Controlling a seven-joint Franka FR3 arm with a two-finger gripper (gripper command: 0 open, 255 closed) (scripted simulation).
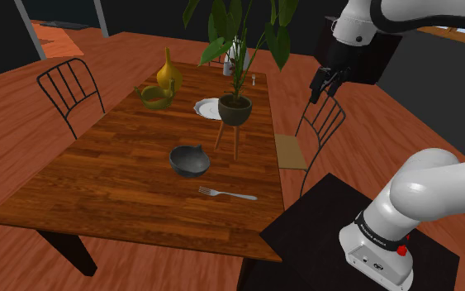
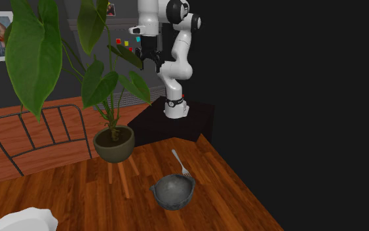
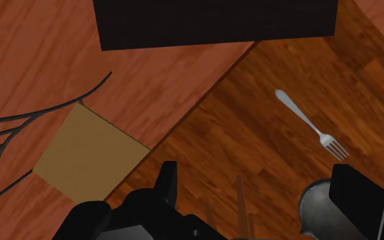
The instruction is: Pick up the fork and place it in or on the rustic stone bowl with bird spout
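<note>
Stand sits closest to me, against the table. My gripper hangs high over a chair, fingers apart, empty. Down toward the shoulder view's left, just beside the dark bowl, lies the fork, tines bowlward, handle toward the stand.

Wooden table, potted plant, yellow vase, wire chair

Home dining room: wooden table, chairs
</note>
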